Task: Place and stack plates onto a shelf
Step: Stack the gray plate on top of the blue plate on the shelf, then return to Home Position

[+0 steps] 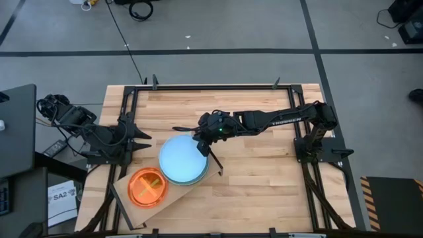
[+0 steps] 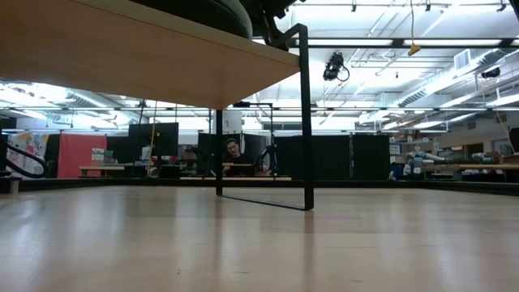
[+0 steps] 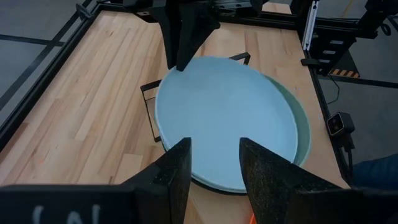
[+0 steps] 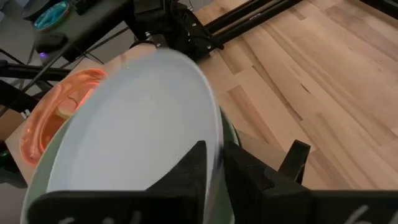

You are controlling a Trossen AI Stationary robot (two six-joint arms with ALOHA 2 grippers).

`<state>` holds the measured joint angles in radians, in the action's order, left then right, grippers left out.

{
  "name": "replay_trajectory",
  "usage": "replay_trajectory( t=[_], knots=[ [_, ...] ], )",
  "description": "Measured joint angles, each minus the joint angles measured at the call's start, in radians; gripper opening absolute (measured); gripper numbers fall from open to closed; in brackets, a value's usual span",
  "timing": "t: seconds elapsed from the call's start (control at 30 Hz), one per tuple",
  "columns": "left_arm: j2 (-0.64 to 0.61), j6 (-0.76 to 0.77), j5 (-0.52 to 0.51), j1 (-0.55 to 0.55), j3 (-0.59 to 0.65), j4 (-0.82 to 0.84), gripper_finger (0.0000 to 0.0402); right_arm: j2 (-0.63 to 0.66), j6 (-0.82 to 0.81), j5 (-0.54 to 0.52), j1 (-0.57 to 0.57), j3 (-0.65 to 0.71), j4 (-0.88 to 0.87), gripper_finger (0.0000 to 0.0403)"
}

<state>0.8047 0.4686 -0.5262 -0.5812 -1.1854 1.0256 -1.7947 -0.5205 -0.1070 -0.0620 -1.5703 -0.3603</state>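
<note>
The shelf (image 1: 122,192) was mostly covered: the blue plate (image 1: 182,158) filled its framed end and the orange plate (image 1: 148,187) lay just beside it. The right gripper (image 1: 202,140) blocked the blue plate's far rim. The tabletop (image 1: 264,178) right of the shelf lay bare.

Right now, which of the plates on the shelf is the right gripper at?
The light-blue plate, the large one on top of the mint-green plate. The right gripper sits at its rim; the smaller orange plate lies apart, untouched.
</note>
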Motion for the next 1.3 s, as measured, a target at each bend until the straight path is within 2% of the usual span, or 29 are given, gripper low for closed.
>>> replay_trajectory(
  t=[0.47,0.9,1.07,1.2,1.3],
  knots=[
    [0.000,0.000,0.000,0.000,0.000,0.000,0.0141,0.000,0.000,0.001,0.000,0.000,0.000,0.0135],
    [0.000,-0.001,0.000,0.000,0.000,-0.007,0.0141,0.000,-0.007,0.005,0.000,0.000,0.014,0.0140],
    [0.020,-0.013,-0.051,0.000,0.000,-0.037,0.0141,-0.001,0.020,0.005,0.000,0.000,0.127,0.0140],
    [0.054,-0.058,-0.149,0.000,0.000,-0.084,0.0141,-0.001,0.139,0.005,0.000,0.000,0.284,0.0140],
    [0.082,-0.144,-0.176,0.002,0.000,-0.150,0.0141,-0.001,0.225,0.005,0.000,0.000,0.393,0.0140]
  ],
)
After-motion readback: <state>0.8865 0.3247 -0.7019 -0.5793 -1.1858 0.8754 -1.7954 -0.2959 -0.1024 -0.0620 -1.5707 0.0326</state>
